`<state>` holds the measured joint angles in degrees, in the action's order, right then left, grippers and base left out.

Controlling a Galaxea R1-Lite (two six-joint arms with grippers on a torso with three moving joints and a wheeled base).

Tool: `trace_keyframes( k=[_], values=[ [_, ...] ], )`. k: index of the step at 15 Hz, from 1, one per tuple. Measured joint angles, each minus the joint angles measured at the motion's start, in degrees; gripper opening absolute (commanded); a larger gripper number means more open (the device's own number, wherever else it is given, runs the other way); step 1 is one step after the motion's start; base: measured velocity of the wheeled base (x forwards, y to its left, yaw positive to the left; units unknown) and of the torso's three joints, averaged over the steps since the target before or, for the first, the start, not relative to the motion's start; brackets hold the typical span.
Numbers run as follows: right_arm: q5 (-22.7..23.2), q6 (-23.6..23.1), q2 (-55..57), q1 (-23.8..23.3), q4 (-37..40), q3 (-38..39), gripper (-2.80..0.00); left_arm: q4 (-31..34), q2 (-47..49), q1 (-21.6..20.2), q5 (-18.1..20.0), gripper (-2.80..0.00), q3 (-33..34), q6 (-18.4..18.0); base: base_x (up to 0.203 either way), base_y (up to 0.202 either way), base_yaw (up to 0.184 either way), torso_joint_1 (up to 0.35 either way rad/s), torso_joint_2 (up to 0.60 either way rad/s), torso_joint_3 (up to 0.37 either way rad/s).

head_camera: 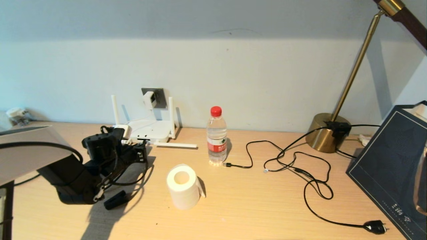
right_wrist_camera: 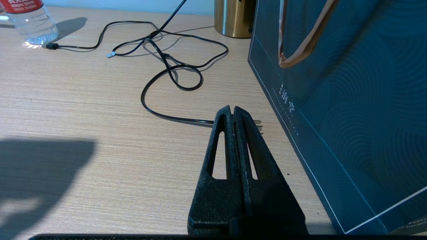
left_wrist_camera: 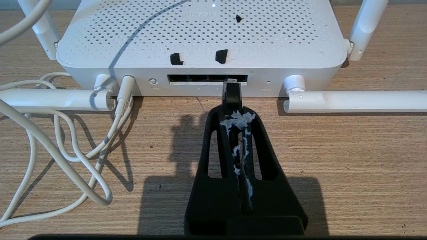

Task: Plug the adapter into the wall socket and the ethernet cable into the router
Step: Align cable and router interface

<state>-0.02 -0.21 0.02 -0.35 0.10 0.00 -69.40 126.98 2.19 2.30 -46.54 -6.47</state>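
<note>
**Cable plug at the router's ports, adapter in the wall**

The left gripper (left_wrist_camera: 236,115) sits low over the desk (head_camera: 267,206) just in front of the router (head_camera: 148,130), its fingers pressed together on the black plug end of the ethernet cable (left_wrist_camera: 231,93). That plug end meets the right-hand opening of the dark port strip on the router's front edge; how far it sits inside cannot be told. The router lies flat against the wall, two antennas upright and two folded down along the desk. Above it, the adapter (head_camera: 149,99) sits in the wall socket (head_camera: 159,96), and its white cord (left_wrist_camera: 60,153) loops on the desk beside the router. The right gripper (right_wrist_camera: 233,115) rests well apart, fingers pressed together and empty, next to a dark blue bag (right_wrist_camera: 350,100).
</note>
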Motion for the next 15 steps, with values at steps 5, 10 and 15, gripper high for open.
trace_keyframes(
  k=[5, 10, 15],
  values=[
    [0.0, 0.0, 0.0, 0.0, 0.0, 0.0, -2.8, 0.0, 0.3, 0.0, 0.0, -2.8, -1.0, 0.0, 0.0, 0.0, 0.0, 0.0, 0.0, 0.0],
    [0.0, 0.0, 0.0, 0.0, 0.0, 0.0, -2.8, 0.0, 0.8, 0.0, 0.0, -2.8, -1.5, 0.0, 0.0, 0.0, 0.0, 0.0, 0.0, 0.0],
    [0.0, 0.0, 0.0, 0.0, 0.0, 0.0, -2.8, 0.1, 0.9, 0.0, 0.0, -2.8, -1.9, 0.0, 0.0, 0.0, 0.0, 0.0, 0.0, 0.0]
  ],
)
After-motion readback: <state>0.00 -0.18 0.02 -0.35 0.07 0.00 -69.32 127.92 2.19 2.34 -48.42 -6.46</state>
